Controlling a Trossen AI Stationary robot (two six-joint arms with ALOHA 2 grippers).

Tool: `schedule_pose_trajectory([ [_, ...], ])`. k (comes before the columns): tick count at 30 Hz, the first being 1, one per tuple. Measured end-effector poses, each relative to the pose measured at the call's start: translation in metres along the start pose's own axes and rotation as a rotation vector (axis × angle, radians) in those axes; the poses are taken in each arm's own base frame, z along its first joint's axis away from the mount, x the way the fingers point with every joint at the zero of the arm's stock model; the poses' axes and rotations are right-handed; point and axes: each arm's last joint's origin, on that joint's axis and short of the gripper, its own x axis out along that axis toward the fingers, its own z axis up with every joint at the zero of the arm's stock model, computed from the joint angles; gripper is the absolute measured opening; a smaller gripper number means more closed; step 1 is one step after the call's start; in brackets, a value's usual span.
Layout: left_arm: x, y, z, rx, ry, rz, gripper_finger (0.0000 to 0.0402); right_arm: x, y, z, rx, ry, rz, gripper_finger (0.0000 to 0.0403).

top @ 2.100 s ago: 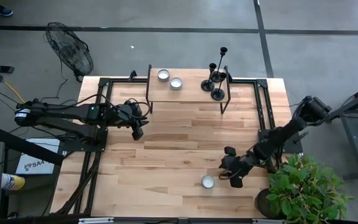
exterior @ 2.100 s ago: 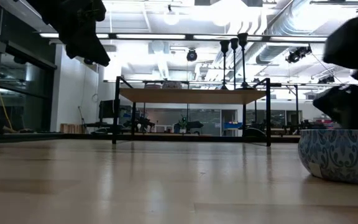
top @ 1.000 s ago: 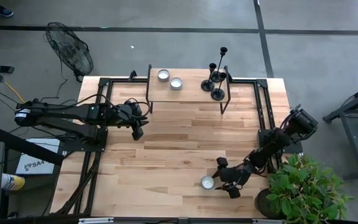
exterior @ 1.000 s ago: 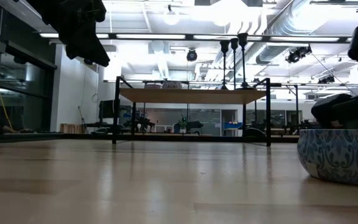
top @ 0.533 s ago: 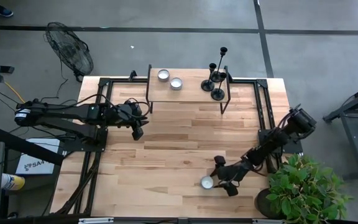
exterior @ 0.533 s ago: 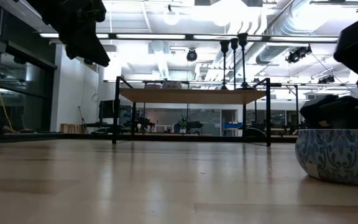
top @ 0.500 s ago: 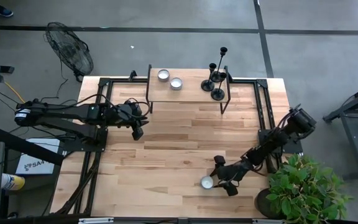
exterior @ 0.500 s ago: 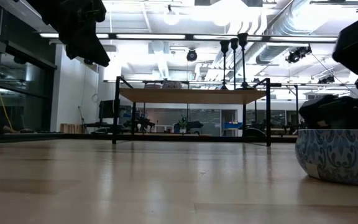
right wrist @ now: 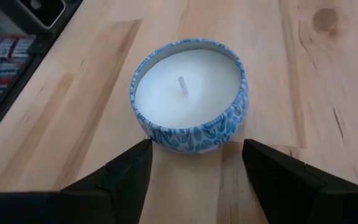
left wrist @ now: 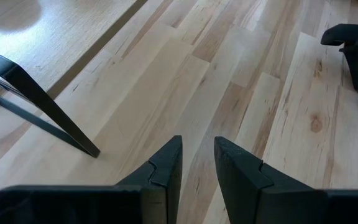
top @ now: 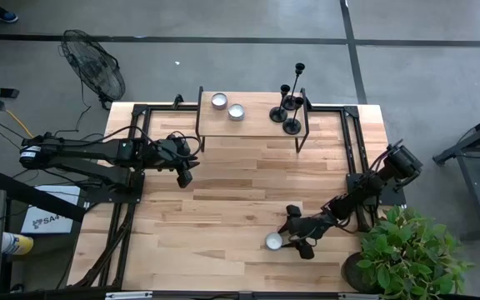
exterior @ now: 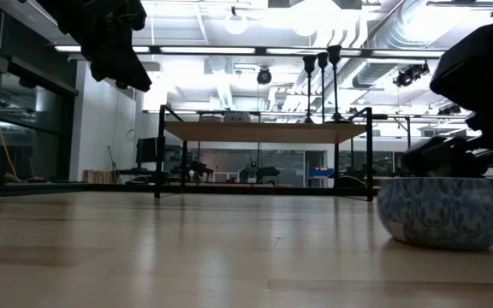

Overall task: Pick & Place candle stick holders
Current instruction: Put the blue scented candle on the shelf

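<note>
Three black candle stick holders [top: 288,112] of differing heights stand on their round bases at the right end of a raised wooden shelf [top: 252,125] at the table's far side. They also show in the low view [exterior: 322,85]. My right gripper [top: 288,239] is open, low near the table's near edge, with a finger on either side just behind a blue-patterned candle tin [right wrist: 190,96] that rests on the table. My left gripper [top: 184,172] hovers over the table's left half, its fingers a narrow gap apart and empty [left wrist: 197,155]. My right gripper's fingertips [right wrist: 143,149] stand close against the candle tin's near wall [right wrist: 166,142], level with the table and coming from its right side. I cannot tell whether they touch the tin. The tin sits flat on the table.
Two more candle tins [top: 219,100] [top: 237,112] sit on the shelf's left part. Black frame rails [top: 352,142] run along the table's sides. A potted plant [top: 407,254] stands off the near right corner and a fan [top: 94,62] beyond the far left.
My right gripper has gone toward the table's left edge, low over the wood, its fingers staying open. The blue candle tin has slid a little toward the left edge ahead of it and stays flat.
</note>
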Motion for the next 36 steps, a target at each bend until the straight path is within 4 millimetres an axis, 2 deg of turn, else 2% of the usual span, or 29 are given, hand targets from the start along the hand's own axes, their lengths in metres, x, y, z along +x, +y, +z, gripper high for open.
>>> schedule_pose_trajectory([
  [9,0.0,0.0,0.0,0.004,0.0,0.0,0.009,0.0,-0.003,-0.001,0.021,0.023,-0.048,0.0259],
  [16,0.0,0.0,0.0,0.004,0.0,0.0,0.009,0.005,0.003,0.009,-0.089,0.023,-0.032,0.0293],
  [22,0.0,0.0,0.0,0.004,0.0,0.0,0.009,0.009,0.004,0.014,-0.134,0.022,-0.076,0.0301],
  [32,0.0,0.0,0.0,0.021,0.001,-0.002,0.009,0.041,0.013,0.02,-0.172,-0.001,-0.066,0.0301],
  [36,0.0,0.0,0.0,0.022,0.001,-0.002,0.009,0.046,0.016,0.024,-0.209,-0.003,-0.062,0.0301],
])
